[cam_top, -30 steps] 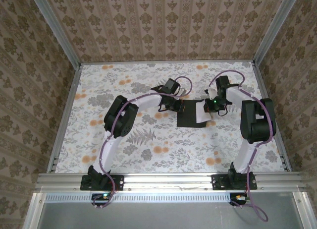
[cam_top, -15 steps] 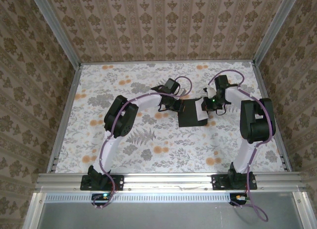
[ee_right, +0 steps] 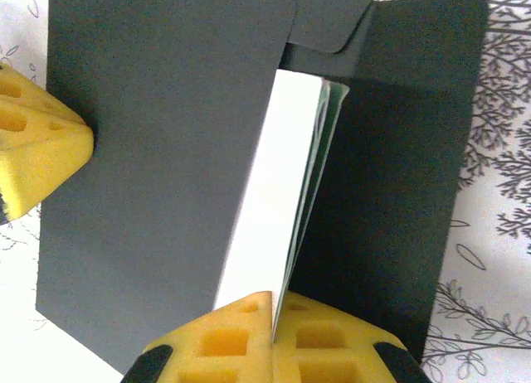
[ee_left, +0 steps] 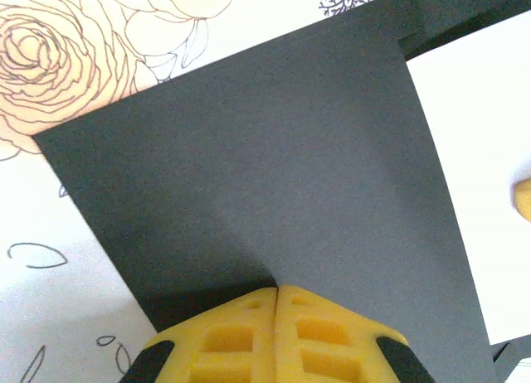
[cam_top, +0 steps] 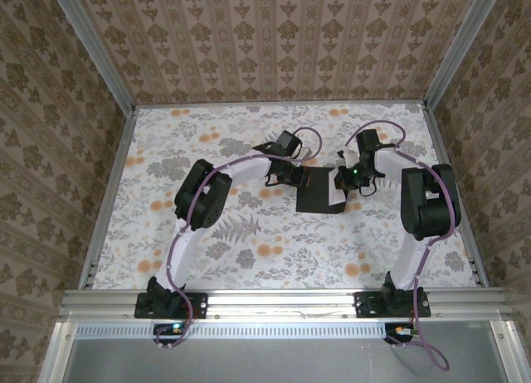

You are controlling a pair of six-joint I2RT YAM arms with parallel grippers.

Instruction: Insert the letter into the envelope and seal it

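I see the flat black rectangular paper envelope (cam_top: 314,196) lying on the white, flower-printed tabletop (cam_top: 207,143), about midway across and between the two arms. Its flap (ee_right: 406,176) is opened out flat beside the pocket's mouth. The flat white paper letter with a thin green edge (ee_right: 278,192) sits partly inside that mouth, and its free part rises at a tilt out of the pocket. The right claw (ee_right: 272,317) has its yellow foam pads pinched narrow on the letter's outer edge, which runs straight into the seam between them. The left claw (ee_left: 276,317) is closed with the envelope's edge between its pads. Its tips pinch the envelope's opposite edge, well away from the mouth, and one yellow pad (ee_right: 37,151) shows against that edge from the right wrist. The black upper panel of the pocket lies over the inserted part of the letter and hides how deep it goes. From above, both claws crowd the envelope and cover its far corners. Purple cables (cam_top: 377,126) loop over the arms. Patterned wallpaper walls (cam_top: 274,43) and an aluminium frame (cam_top: 108,192) close in the tabletop on three sides.
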